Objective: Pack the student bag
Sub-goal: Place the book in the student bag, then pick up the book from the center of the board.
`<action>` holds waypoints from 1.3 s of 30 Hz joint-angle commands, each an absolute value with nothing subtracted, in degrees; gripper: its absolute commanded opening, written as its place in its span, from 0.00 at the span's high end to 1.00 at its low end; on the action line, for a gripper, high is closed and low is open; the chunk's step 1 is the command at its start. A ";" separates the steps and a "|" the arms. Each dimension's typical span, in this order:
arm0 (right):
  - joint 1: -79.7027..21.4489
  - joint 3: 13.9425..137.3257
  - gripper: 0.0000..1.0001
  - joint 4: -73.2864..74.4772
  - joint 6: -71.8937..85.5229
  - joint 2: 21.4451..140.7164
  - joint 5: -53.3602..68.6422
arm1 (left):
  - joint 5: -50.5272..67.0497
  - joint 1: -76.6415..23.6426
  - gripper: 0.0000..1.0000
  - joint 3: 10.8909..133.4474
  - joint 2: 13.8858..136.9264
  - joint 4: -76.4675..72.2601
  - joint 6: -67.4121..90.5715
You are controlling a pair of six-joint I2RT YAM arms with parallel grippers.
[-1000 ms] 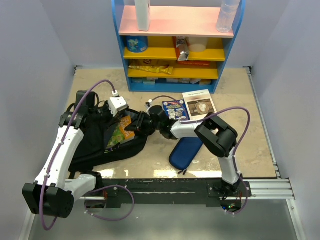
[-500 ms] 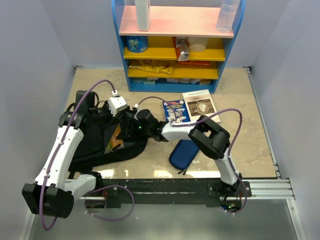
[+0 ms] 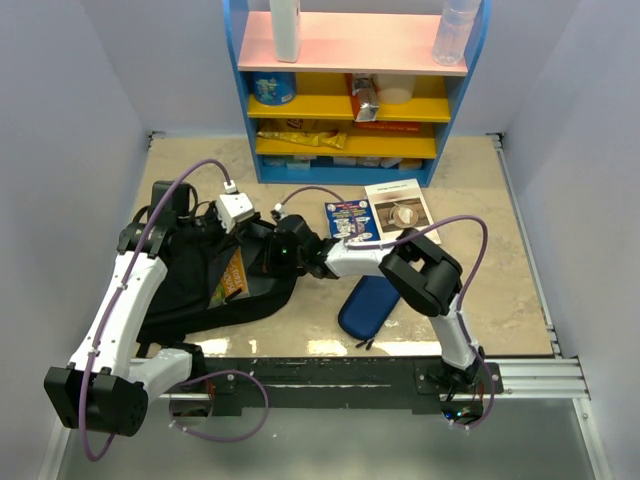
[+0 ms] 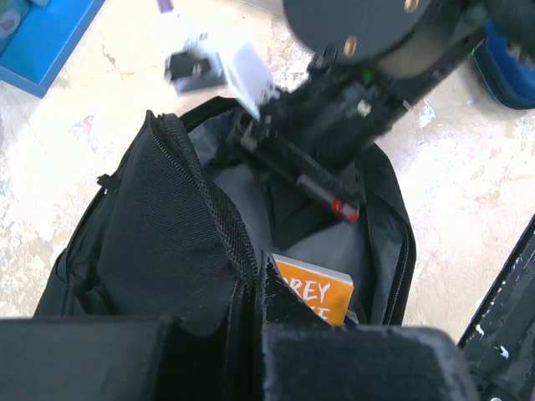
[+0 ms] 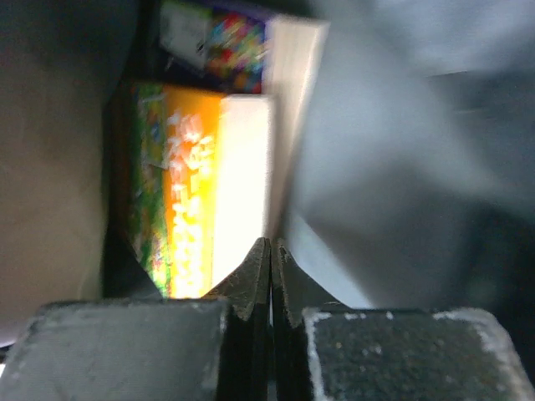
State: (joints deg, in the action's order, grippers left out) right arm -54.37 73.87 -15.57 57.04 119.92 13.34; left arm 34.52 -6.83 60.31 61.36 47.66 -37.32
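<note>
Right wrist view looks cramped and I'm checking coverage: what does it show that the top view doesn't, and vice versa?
Right wrist only: a colourful book behind the orange book, page edges showing. Top only: the shelf, the pencil case, two loose books on the table. Both: the orange book inside the bag.

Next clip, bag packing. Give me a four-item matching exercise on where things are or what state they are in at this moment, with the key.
Things
1. orange book
2. dark-blue pencil case
3. right gripper
4. left gripper

States
A. shut on the rim of the student bag
B. lying on the table, outside the bag
C. shut on nothing, down in the bag's opening
D. inside the bag, part of its cover showing

Pairs: 1-D, 2-B, 3-C, 4-A
</note>
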 commanded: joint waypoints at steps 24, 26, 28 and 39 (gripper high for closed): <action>-38.50 52.92 0.02 -0.71 66.08 94.22 2.91 | 37.44 -7.21 1.00 62.75 61.61 45.70 -39.37; -38.50 52.04 0.01 -0.18 67.58 93.78 2.46 | 37.35 -7.29 1.00 62.75 61.61 45.88 -39.46; -38.50 51.68 0.01 2.89 68.90 93.17 1.85 | 37.09 -7.21 1.00 62.58 61.52 45.97 -39.55; -37.88 49.49 0.01 13.35 71.54 89.65 -8.52 | 37.09 -7.21 1.00 62.14 61.26 45.70 -39.64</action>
State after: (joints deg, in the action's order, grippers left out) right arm -38.41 49.91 7.84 69.93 90.32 -3.14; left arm 34.50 -6.83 60.31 61.87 47.72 -38.65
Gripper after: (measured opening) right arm 0.986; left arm 0.058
